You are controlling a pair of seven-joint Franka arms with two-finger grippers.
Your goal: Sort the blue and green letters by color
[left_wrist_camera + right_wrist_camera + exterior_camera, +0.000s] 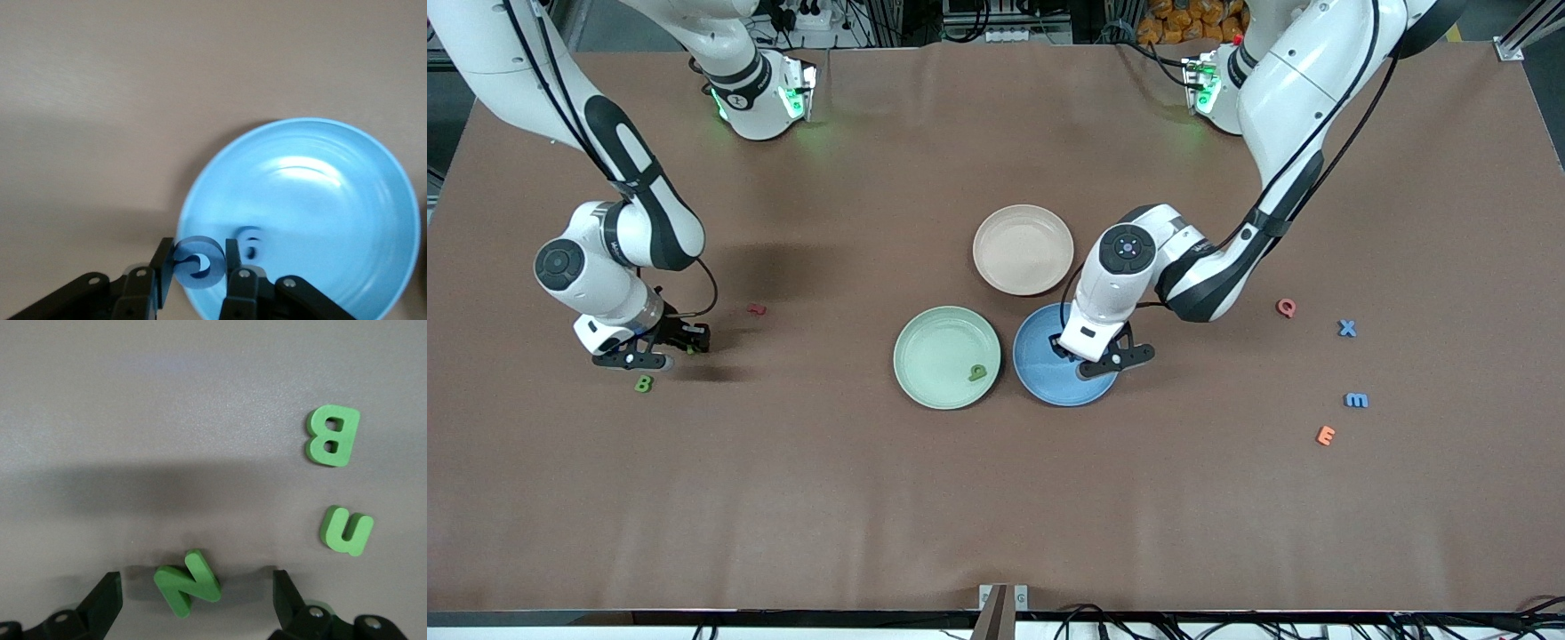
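Observation:
My left gripper (1091, 356) hangs over the blue plate (1040, 384), shut on a small rounded blue letter (197, 264) at the plate's rim (200, 193). Another blue letter (251, 241) lies in that plate. My right gripper (195, 585) is low at the right arm's end of the table, shut on a green N (187, 588) between its fingers. A green n (347, 531) and a green B (332, 435) lie beside it. One green letter (978, 372) lies in the green plate (916, 338). Blue X (1347, 328) and blue m (1356, 400) lie toward the left arm's end.
A beige plate (1023, 249) stands farther from the front camera than the two colored plates. A dark red letter (757, 309) lies near my right gripper (660, 348). Pink Q (1286, 308) and orange E (1326, 435) lie among the blue letters.

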